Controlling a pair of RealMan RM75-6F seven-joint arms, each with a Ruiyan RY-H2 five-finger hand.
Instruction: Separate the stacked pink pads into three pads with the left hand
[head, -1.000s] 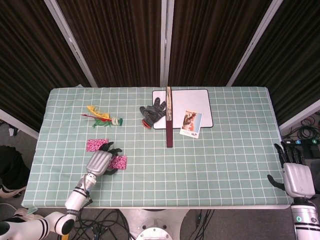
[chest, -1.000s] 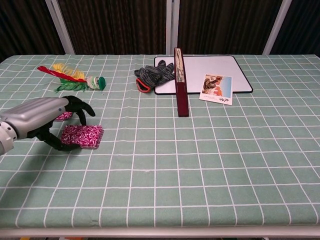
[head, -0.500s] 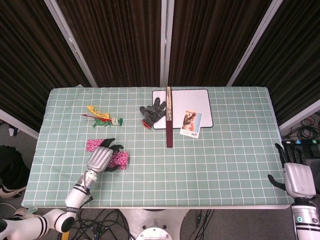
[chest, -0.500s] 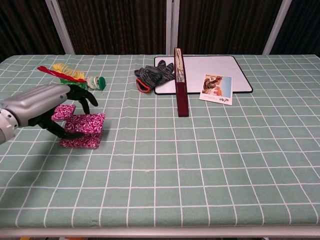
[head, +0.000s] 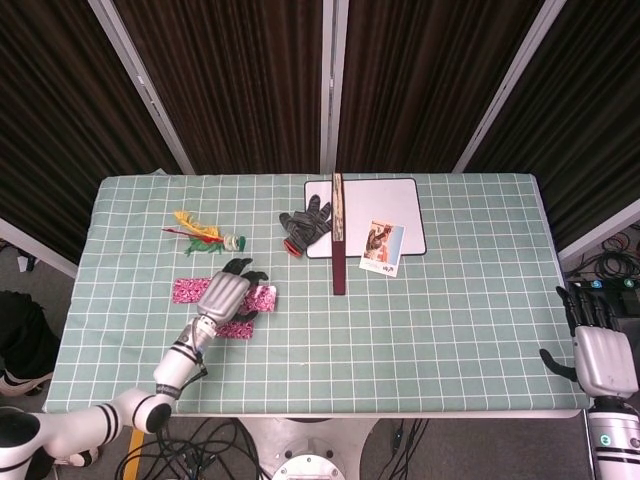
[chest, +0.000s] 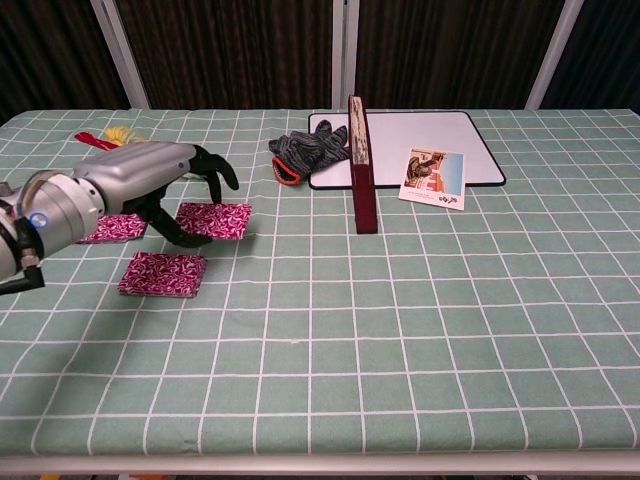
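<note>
Three pink patterned pads are apart on the green checked cloth's left side. My left hand (chest: 150, 185) pinches one pad (chest: 215, 220) between thumb and fingers and holds it a little above the cloth; in the head view this pad (head: 264, 297) sticks out to the right of the left hand (head: 228, 295). A second pad (chest: 163, 273) lies flat nearer the front edge, partly under the hand in the head view (head: 238, 328). The third pad (chest: 112, 228) lies to the left (head: 189, 290). My right hand (head: 603, 355) hangs off the table's right edge, fingers apart, holding nothing.
A red, yellow and green feather toy (head: 205, 235) lies behind the pads. A grey glove (head: 307, 222), a white board (head: 385, 205), a dark red book (head: 339, 235) standing on edge and a photo card (head: 382, 246) sit at the middle back.
My left hand lifted the top pad off the stack and carried it away from the front edge and to the right. The lower pad stayed on the cloth. The right hand has barely moved.
</note>
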